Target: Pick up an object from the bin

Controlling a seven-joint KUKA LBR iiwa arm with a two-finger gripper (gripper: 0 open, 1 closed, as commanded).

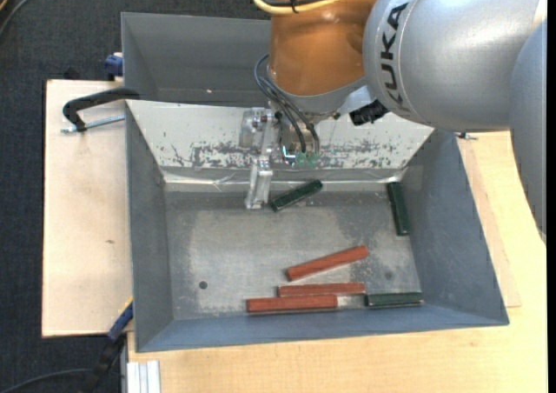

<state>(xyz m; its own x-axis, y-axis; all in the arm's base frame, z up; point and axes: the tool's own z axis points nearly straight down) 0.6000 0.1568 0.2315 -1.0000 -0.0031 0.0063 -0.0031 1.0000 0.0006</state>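
The gripper (259, 197) hangs low by the back wall of the grey metal bin (143, 235); whether it is open or closed I cannot tell. Just right of its tip, perhaps touching, lies a tilted dark green flat bar (296, 195). Three reddish-brown flat bars (327, 263) lie close together, towards the front.

Arm (469, 35): cut off by the top and right edges.
Bin (143, 209): far wall partly hidden behind the orange cover (317, 26).
Dark speck (202, 286) on the bin floor: too small to identify.
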